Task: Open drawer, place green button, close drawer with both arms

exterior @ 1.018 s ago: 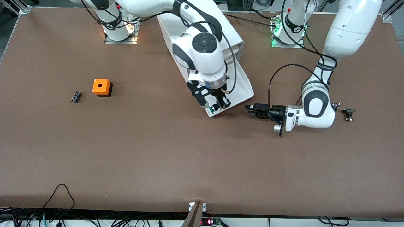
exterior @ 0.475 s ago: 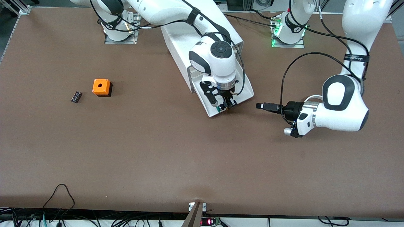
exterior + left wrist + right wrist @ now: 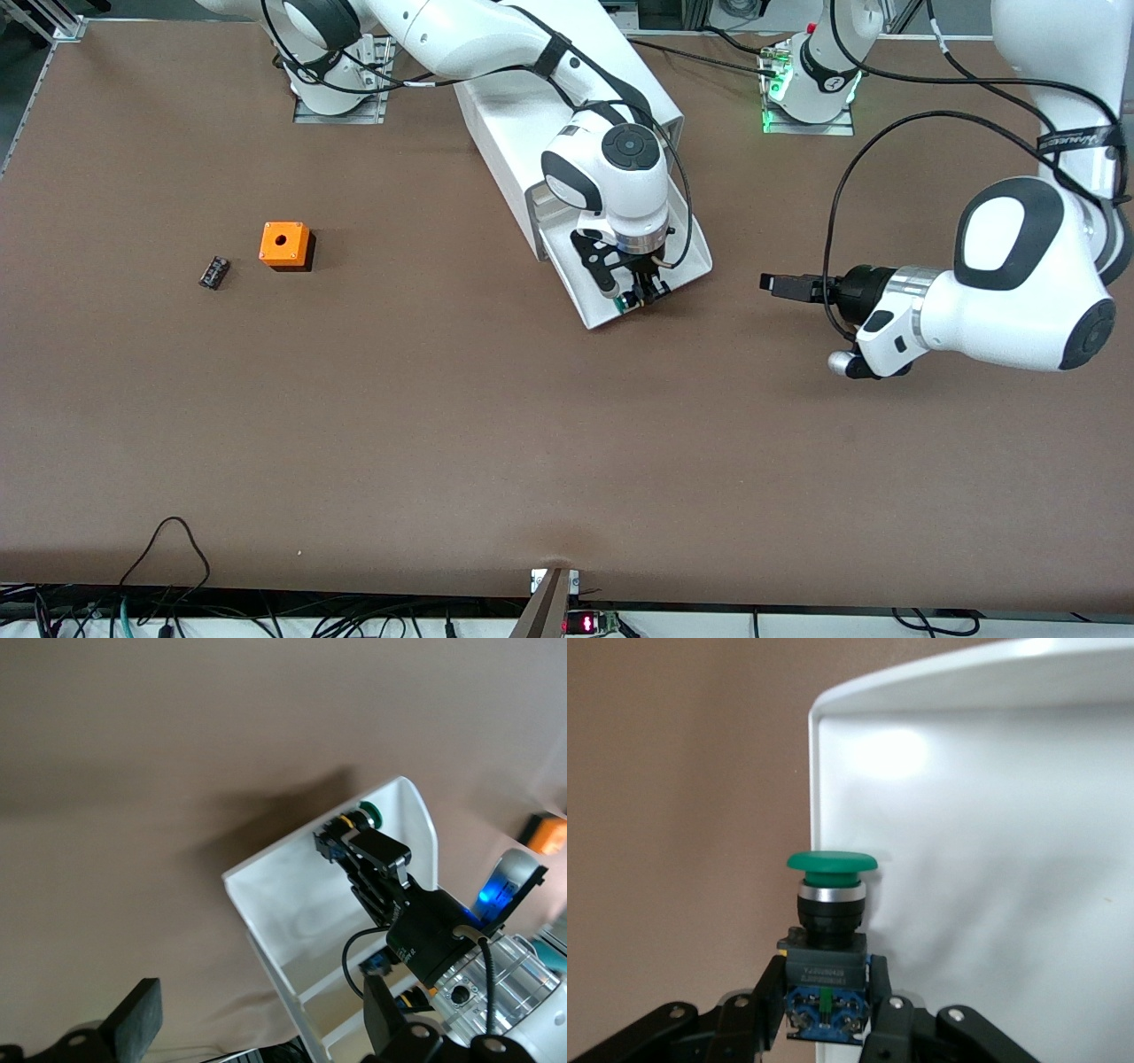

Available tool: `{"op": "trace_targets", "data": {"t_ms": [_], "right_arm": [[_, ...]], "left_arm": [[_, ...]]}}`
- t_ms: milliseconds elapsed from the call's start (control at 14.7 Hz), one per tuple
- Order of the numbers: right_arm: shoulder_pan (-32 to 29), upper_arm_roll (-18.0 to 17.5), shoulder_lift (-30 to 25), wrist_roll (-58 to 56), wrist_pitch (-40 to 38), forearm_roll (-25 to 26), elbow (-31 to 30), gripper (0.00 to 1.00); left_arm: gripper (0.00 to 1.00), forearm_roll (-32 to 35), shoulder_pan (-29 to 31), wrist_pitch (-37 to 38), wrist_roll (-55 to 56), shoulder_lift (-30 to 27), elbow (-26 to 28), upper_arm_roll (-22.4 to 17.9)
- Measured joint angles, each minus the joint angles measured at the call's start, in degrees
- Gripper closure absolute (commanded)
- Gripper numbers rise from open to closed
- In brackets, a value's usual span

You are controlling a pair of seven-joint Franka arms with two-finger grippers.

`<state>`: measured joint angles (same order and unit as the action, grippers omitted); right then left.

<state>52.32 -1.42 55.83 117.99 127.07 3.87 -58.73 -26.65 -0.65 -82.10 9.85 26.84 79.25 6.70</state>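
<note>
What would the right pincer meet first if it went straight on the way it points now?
Probably the floor of the open drawer: the right pincer, shut on the button, points down over the drawer's front corner. Depth is unclear; it may just clip the rim.

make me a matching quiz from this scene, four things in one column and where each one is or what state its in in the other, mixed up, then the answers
Things:
1. button
2. drawer
3. left gripper
4. orange cube

Places or states:
A. pulled out of the cabinet
B. on the table toward the right arm's end, beside a small black part
C. held in the right gripper over the drawer's front edge
D. over bare table, beside the drawer

Pairs: 1-C, 2-A, 3-D, 4-B
</note>
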Motion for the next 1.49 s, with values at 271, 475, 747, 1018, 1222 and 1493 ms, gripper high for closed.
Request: {"op": "trace_targets", "data": {"t_ms": [271,475,747,1018,1222,1493], "right_arm": [[0.20,0.29,0.12,0.19,-0.03,0.02,0.36,0.00],[0.02,1.51,-0.17,0.19,-0.86,0.02,1.59,0.00],[-1.18,3.73,-3.50,-2.82,-4.64,0.03,2.68,0.00],[-6.82,3.73,-8.77,-16.10,-11.31,-0.92,2.81,0.00],[-12.21,3.83,-12.46,-28.96,-14.85,-7.29,2.91,0.00],[-17.80,3.77,-16.59,-45.26,-21.86,-9.39,2.90,0.00]], "left_arm": [[0.00,9.02,-0.52,0.62,6.33,-3.79,-0.65,0.83],[0.00,15.55,-1.60,0.90,12.05,-6.72,-0.67,1.40],[0.00,21.53,-1.12,0.88,12.87,-8.76,-0.84,1.05],[0.01,21.83,-1.12,0.65,13.50,-8.77,-1.53,0.84],[0.01,21.84,-2.05,-5.43,17.24,-8.57,1.57,1.34],[0.01,21.85,-5.67,-22.55,28.50,-7.95,11.32,2.88]]}}
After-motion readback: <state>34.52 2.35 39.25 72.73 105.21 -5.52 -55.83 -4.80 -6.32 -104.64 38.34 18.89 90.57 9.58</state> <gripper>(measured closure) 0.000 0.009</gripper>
